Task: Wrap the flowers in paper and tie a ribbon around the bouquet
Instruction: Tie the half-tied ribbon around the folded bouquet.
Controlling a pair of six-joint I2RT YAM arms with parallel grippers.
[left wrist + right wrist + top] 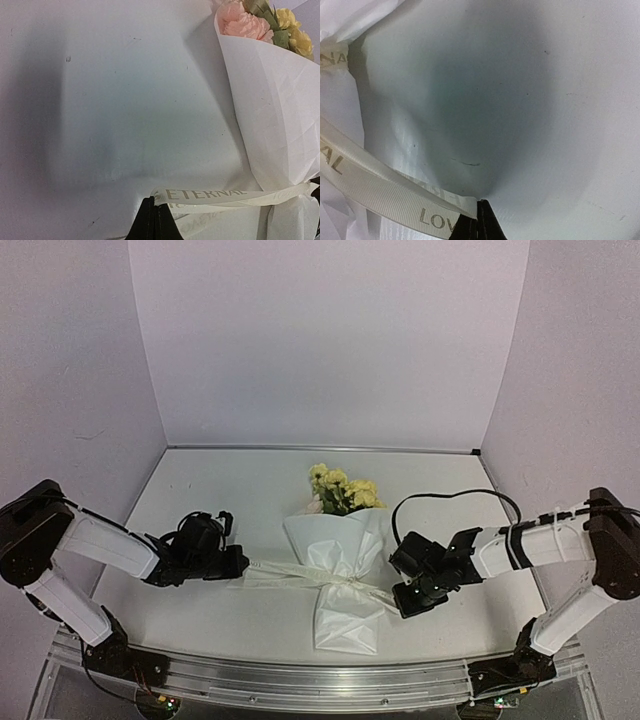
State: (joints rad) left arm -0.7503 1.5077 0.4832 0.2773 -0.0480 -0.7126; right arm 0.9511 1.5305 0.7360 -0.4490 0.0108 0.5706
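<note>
Bouquet [340, 575] lies mid-table on the white bench [220, 500] seen from above, long axis near-to-far, yellow blossoms [343, 490] pointing toward the pale back wall [320, 340], crinkly white paper [345, 540] cinched at its waist. Left wrist: left end effector [156, 220] clenched on the ribbed, lettered ribbon [215, 195]. Right wrist: right end effector [479, 222] clenched on its other end.

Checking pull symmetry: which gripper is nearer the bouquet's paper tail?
Right. The right gripper sits just right of the paper tail; the left gripper is farther off, left of it.
</note>
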